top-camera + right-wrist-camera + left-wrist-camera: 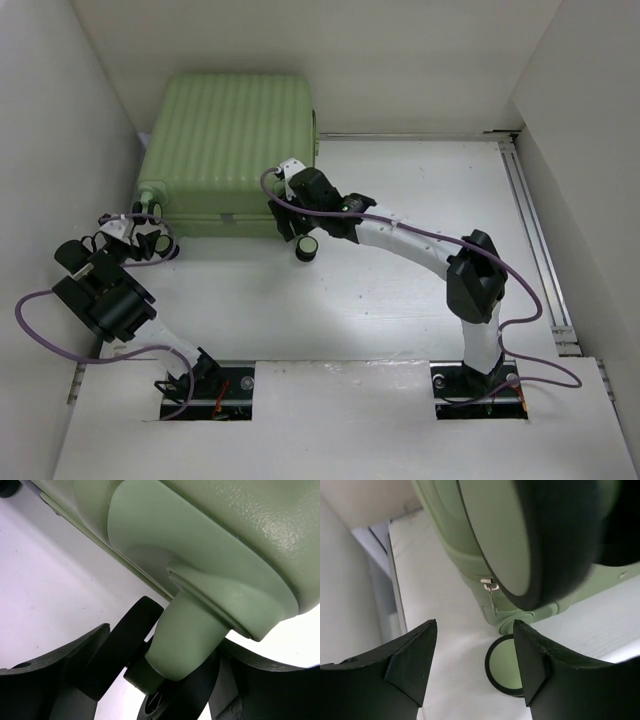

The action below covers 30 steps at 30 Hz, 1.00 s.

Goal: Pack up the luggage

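Observation:
The luggage (235, 140) is a pale green ribbed hard-shell suitcase. It lies flat and closed at the back left. My left gripper (148, 230) is at its near left corner, open and empty. In the left wrist view (475, 655) a black-and-green wheel (502, 667) lies just past the right finger, and the zipper pull (491, 587) hangs on the shell (470, 530). My right gripper (292, 230) is at the near right corner. In the right wrist view (165, 675) its fingers stand wide on either side of the corner wheel (125, 645) under the shell (225, 530).
White walls close in the table on the left (50, 150), back and right. A metal rail (535, 230) runs along the right side. Bare white table (380, 300) lies in front of the suitcase. Purple cables loop from both arms.

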{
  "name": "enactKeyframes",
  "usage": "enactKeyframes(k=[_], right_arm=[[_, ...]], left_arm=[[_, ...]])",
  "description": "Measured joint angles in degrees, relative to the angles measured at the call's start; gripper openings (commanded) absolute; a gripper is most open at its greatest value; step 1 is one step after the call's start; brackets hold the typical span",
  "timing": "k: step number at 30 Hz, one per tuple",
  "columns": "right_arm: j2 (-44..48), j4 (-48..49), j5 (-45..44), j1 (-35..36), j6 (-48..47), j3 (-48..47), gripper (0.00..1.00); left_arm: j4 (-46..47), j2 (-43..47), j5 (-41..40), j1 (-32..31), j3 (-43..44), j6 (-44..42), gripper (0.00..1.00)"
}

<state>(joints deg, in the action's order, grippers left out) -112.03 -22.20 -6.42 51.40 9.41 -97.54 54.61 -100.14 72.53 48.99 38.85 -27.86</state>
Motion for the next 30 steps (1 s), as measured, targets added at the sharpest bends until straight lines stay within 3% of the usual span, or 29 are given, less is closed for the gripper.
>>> enactKeyframes(k=[4, 10, 19, 21, 25, 30], right_arm=[[0.04, 0.24, 0.76, -0.20, -0.37, 0.09, 0.00], [0.04, 0.85, 2.56, -1.20, -0.85, 0.09, 0.00], [-0.07, 2.36, 8.48, -4.87, -2.54, 0.11, 0.00], [-0.09, 2.54, 9.27, -5.35, -2.58, 0.11, 0.00], [-0.26, 2.62, 9.77, -6.03, -3.19, -1.01, 0.00], [-0.50, 1.16, 9.55, -7.04, -4.28, -2.34, 0.00]], left_arm=[[0.55, 0.26, 4.26, 1.25, 0.39, -3.41, 0.60], [-7.28, -0.52, 6.75, -1.62, 7.65, -10.36, 0.61], [-15.15, -2.27, 8.61, -3.06, 12.09, -12.76, 0.58], [-21.29, -2.27, 8.50, -3.54, 14.12, -16.02, 0.56], [-48.43, -5.44, 9.33, -4.81, 26.16, -31.95, 0.54], [-82.47, -14.78, 3.56, -6.14, 45.09, -61.33, 0.54]])
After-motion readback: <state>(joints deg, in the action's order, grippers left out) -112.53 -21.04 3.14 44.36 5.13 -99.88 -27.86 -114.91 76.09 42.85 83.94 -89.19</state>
